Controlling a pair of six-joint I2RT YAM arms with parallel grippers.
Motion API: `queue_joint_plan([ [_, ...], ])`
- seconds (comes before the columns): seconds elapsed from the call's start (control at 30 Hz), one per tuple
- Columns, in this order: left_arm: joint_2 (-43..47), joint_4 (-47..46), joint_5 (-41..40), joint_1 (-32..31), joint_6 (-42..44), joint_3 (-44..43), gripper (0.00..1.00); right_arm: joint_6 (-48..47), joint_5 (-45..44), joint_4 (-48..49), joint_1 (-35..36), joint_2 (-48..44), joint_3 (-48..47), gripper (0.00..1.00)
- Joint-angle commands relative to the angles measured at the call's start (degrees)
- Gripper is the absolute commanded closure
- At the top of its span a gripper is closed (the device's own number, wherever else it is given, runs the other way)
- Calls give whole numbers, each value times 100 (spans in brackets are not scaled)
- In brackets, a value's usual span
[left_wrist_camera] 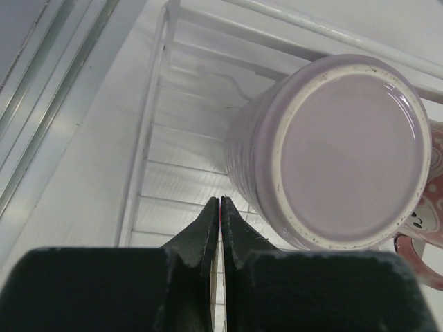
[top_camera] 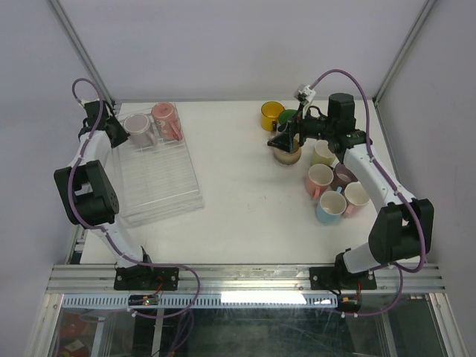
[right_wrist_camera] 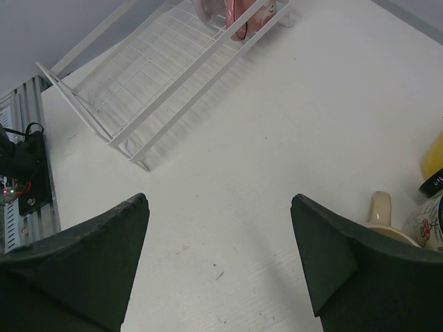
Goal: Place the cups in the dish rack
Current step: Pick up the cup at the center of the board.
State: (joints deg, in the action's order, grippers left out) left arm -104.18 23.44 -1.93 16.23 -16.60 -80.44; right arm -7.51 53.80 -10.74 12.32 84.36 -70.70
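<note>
In the top view, the right gripper (top_camera: 284, 140) covered part of the beige mug (top_camera: 287, 158) beneath it and part of the green mug (top_camera: 289, 117) behind it. The left wrist view's right edge cut off the pink mug (left_wrist_camera: 430, 207), leaving only its handle and a strip of patterned wall beside the lilac mug (left_wrist_camera: 332, 152). In the right wrist view, the top edge cropped the same pink mug in the dish rack (right_wrist_camera: 138, 83), and the right edge left only a sliver of the yellow mug (right_wrist_camera: 435, 155).

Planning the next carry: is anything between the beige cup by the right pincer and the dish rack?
Nothing visible: bare table lies between the beige cup and the dish rack.
</note>
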Motion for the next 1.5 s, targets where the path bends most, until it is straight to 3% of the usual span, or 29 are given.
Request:
queue_joint_plan([
  [0.0,-24,-421,507,29,26,-230,100,-84,-19,90,35,-157,-189,14],
  [0.57,-92,-586,1238,21,104,-117,100,-84,-10,72,36,-132,-219,14],
  [0.83,267,-523,623,21,34,108,88,-166,-30,-5,37,-159,-243,14],
  [1.17,1259,-249,450,23,-306,492,67,-416,-23,-366,36,-134,-527,14],
  [1.3,1913,-244,840,21,-621,695,55,-545,12,-479,34,-188,-661,14],
  [1.37,2187,-336,1146,23,-817,831,45,-611,66,-450,34,-233,-677,14],
  [1.47,2752,-947,1773,29,-1214,1343,32,-638,121,-329,34,-278,-672,14],
])
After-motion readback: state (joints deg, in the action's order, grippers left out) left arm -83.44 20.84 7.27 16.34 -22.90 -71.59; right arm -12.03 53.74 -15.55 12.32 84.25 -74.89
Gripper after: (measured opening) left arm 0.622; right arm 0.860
